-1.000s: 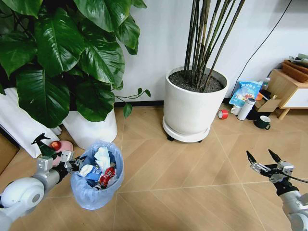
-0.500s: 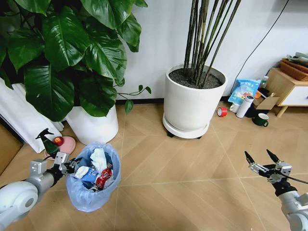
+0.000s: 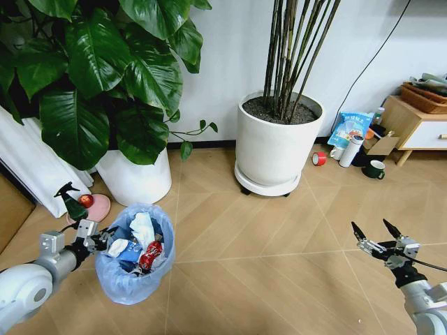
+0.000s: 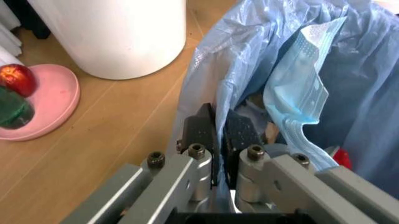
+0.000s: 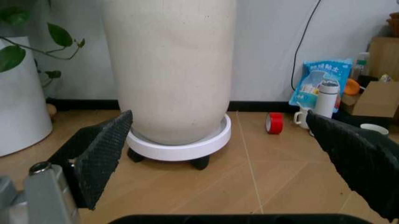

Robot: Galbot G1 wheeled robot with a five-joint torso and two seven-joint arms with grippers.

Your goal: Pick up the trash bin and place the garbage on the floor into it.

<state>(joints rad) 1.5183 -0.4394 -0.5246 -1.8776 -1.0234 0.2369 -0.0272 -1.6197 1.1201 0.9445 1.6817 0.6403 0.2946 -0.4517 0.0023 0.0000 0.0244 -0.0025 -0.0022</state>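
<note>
1. Crinkly blue plastic at the rim of the trash bin [image 3: 134, 259] is being pinched by the left claw [image 4: 219, 133], whose fingers are pressed together on the bag's edge.
2. Garbage [image 3: 140, 244] is being held inside the bin: white paper, a red packet, and a pale blue face mask [image 4: 298, 100] draped over the liner.
3. Low on the right, the right claw [image 3: 374, 236] is being held above the wooden floor [image 3: 279, 265] with its fingers spread wide and nothing between them.
4. Just beyond the bin, a pink dish [image 3: 96, 207] and a spray bottle [image 3: 70, 201] are being seen beside a white pot [image 3: 136, 178].
5. Farther back, a second large white pot [image 3: 276, 150] is being carried on a wheeled base.
</note>
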